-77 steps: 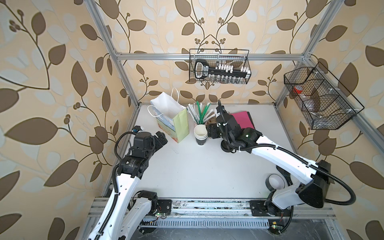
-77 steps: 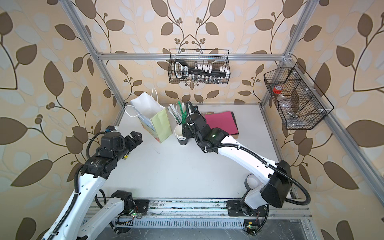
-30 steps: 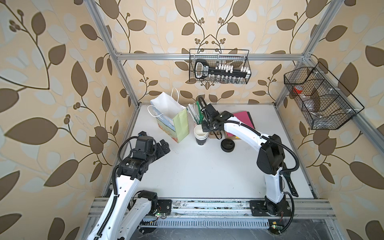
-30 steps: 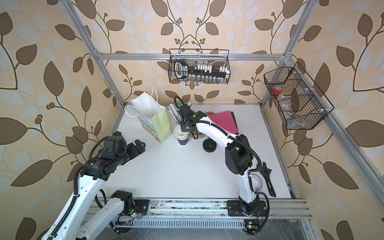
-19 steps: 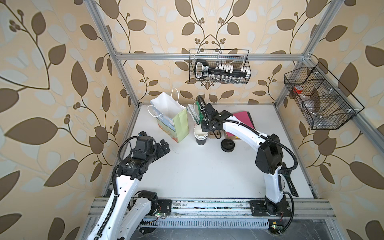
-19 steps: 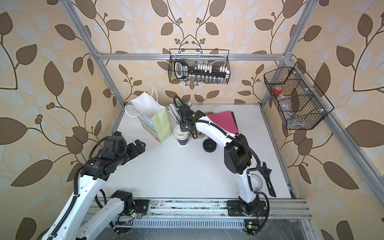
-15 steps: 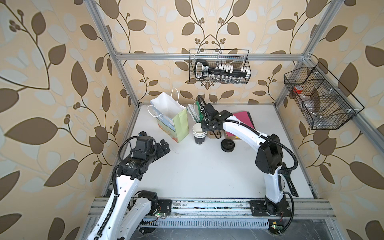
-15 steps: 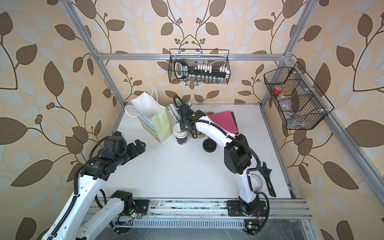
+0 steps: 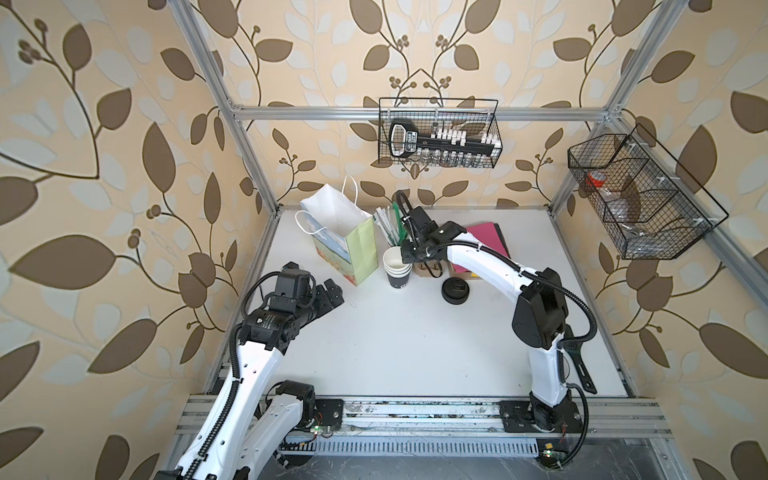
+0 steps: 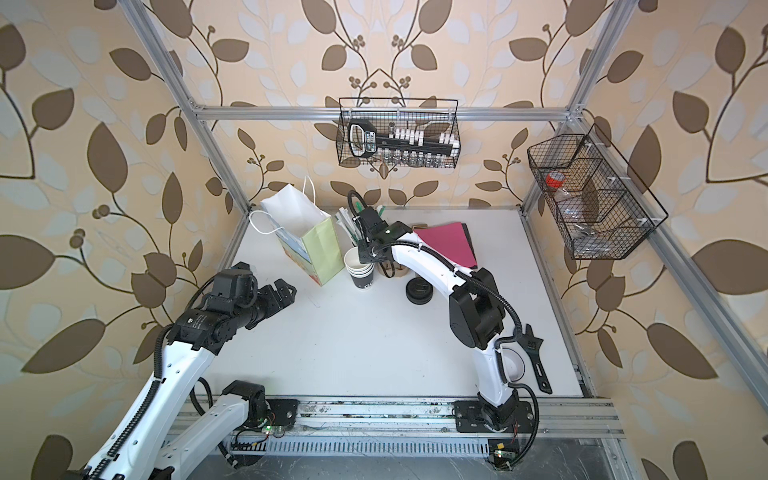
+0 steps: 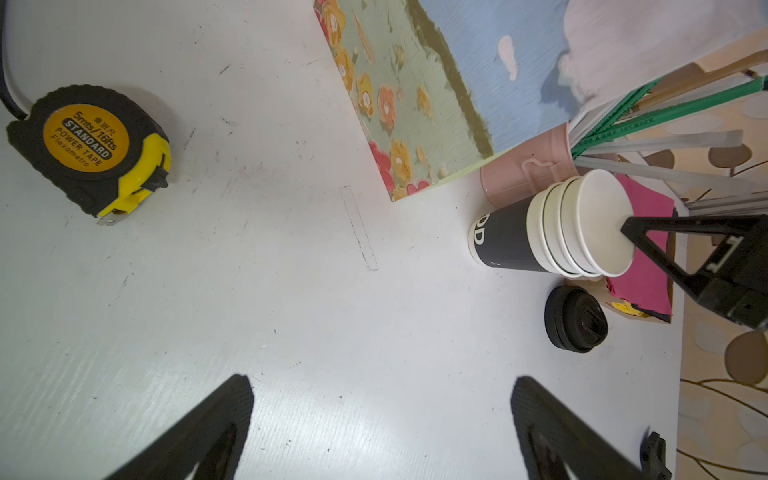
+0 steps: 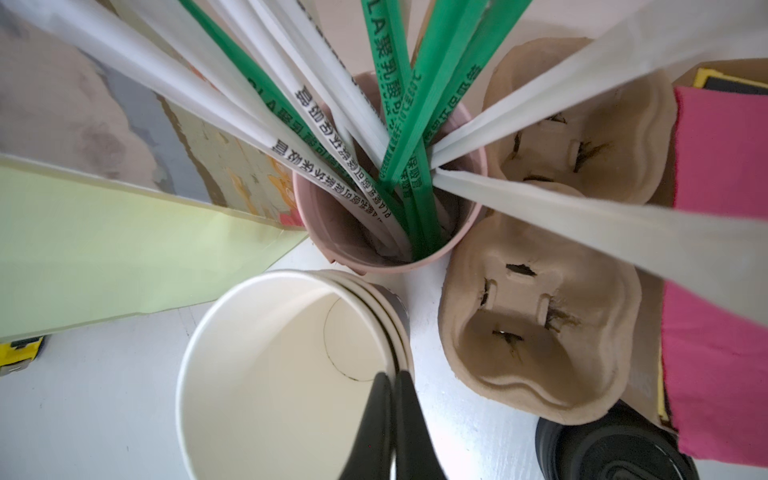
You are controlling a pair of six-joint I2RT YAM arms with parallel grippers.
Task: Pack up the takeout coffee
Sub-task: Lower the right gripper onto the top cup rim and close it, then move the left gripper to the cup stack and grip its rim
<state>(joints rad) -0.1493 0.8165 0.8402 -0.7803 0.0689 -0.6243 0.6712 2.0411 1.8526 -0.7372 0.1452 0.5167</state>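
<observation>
The right gripper (image 12: 392,399) is at the stack of paper cups (image 9: 398,270), which has a dark grey cup at the bottom and pale, white-lined cups nested in it. The stack stands on the white table (image 9: 395,345) near the back edge, left of the middle. The gripper's jaws are pressed together on the rim of the top cup (image 12: 270,374). In the right wrist view one finger is inside the wall and one outside, with only the paper between them.

The stack is just beside the pale green paper gift bag with white handles (image 9: 353,245), which stands open towards the back left corner. Behind the stack is a pink cup (image 12: 332,224) of green and white wrapped straws (image 12: 395,104). Beside that cup lies a brown moulded-pulp cup carrier (image 12: 540,332), to the left of a magenta sheet of paper (image 9: 486,237). A round black plastic lid pile (image 9: 456,289) sits on the table near the stack, apart from it and on the side away from the bag.

Where the lidded takeout coffee is cannot be told from these views.

The left gripper (image 9: 336,293) hangs over the table's left edge, well apart from the stack. Its jaws are spread wide with nothing between them. A black and yellow tape measure (image 11: 91,145) lies on the table near it.
</observation>
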